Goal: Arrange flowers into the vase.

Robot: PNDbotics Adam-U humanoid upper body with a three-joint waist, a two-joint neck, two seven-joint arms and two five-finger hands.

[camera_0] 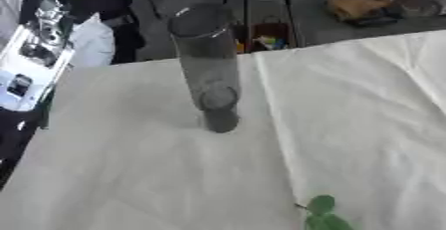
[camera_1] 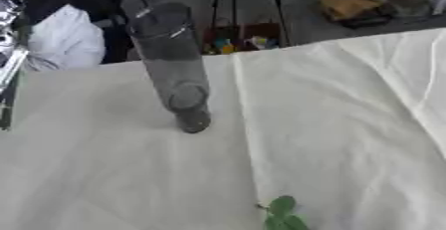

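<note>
A tall clear glass vase [camera_0: 209, 69] stands upright on the white tablecloth [camera_0: 157, 174], a little left of the middle; nothing shows inside it. At the bottom edge, right of the middle, green leaves on a thin stem [camera_0: 323, 215] lie on the cloth, with the rest cut off by the picture's edge. The same leaves [camera_1: 282, 215] show in the right eye view. My left hand shows at the left edge in both views; my right hand shows in neither.
The table's far edge [camera_0: 261, 55] runs behind the vase. Beyond it on the floor are a white bag [camera_0: 91, 42], a dark stand with small coloured items [camera_0: 268, 37] and a brownish bundle [camera_0: 359, 5]. A fold in the cloth [camera_0: 275, 124] runs down right of the vase.
</note>
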